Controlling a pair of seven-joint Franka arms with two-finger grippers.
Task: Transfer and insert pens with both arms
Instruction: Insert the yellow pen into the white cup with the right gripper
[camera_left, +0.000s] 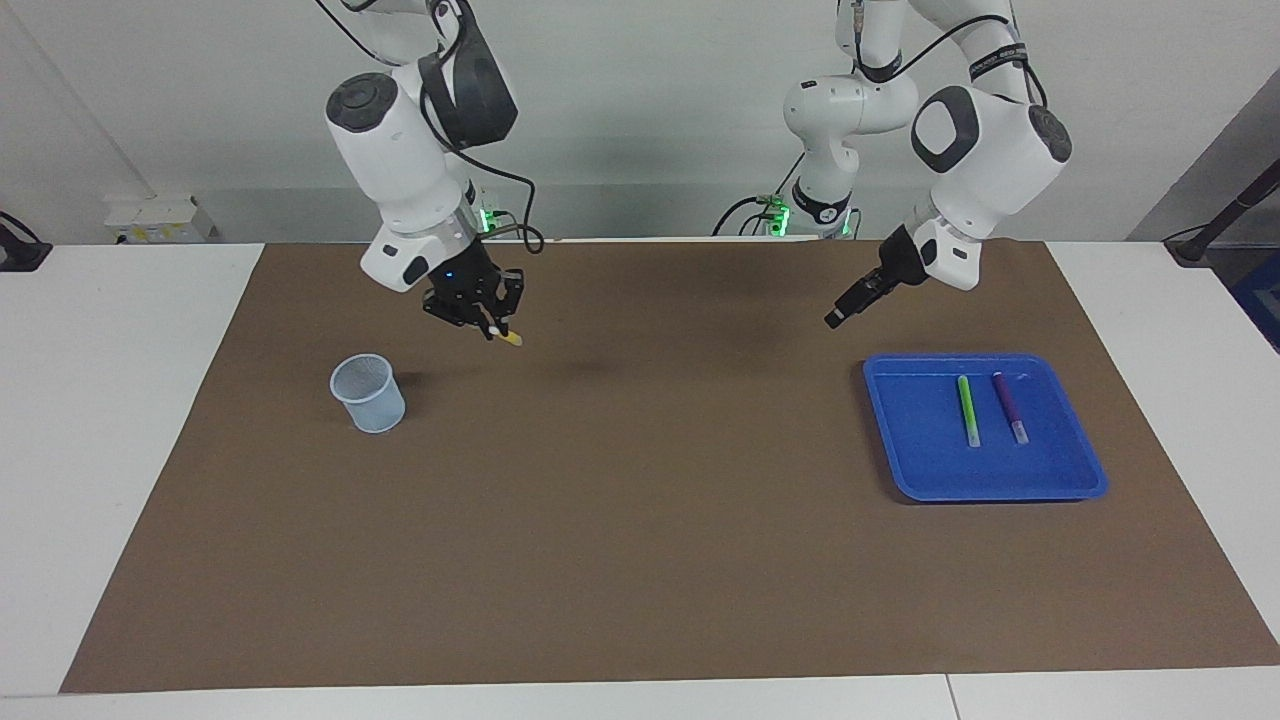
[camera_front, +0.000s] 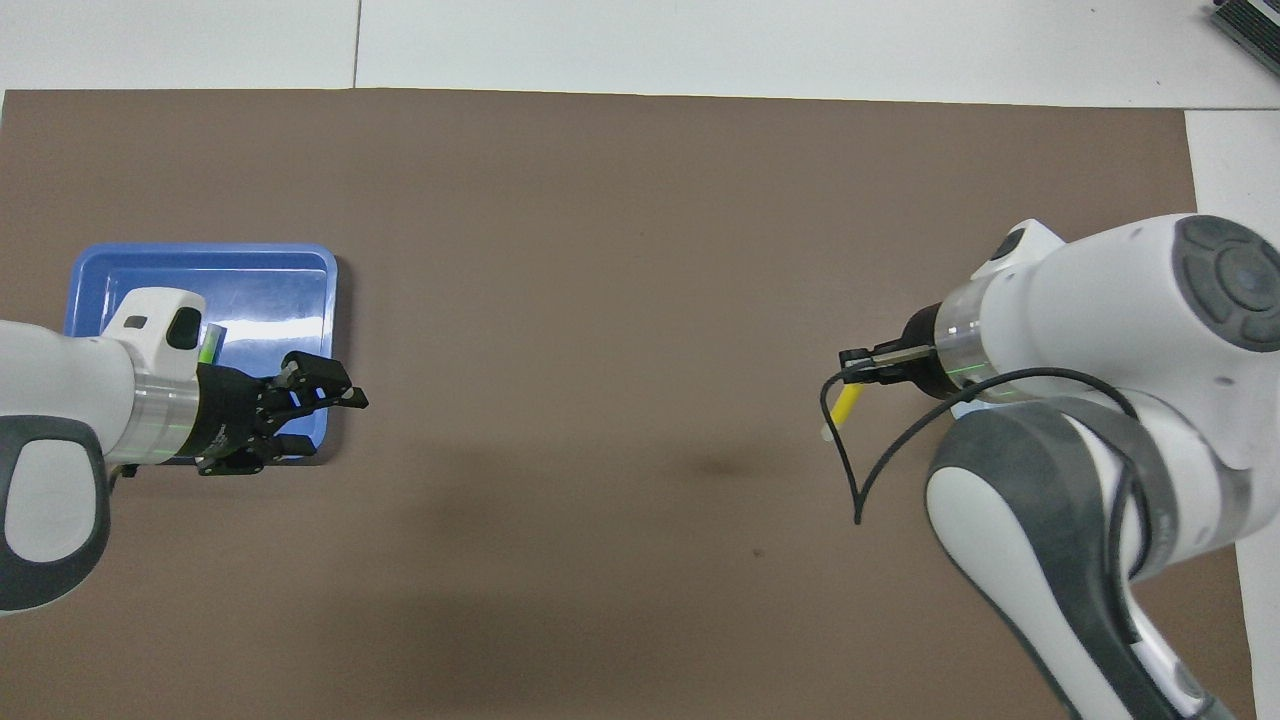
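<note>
— Where's the yellow pen?

— In the air, over the mat near the cup, but not above its mouth. The right gripper is clamped on its coloured end, fingertips pressed together around it.

— Which way does it point?

— It slants downward. The pale cap end is lowest and leans toward the left arm's end of the table. The overhead view shows the same pen hanging below that gripper.

— And the other two?

— Both lie flat in the blue tray, toward the left arm's end. The green pen and purple pen sit side by side, apart and roughly parallel. Their long axes run from nearer the robots to farther, with the pale caps at the farther end.

— The left gripper?

— Raised over the mat just beside the tray's edge, at the corner nearer the robots. From overhead its fingers stand apart, with nothing between them and touching nothing.
</note>
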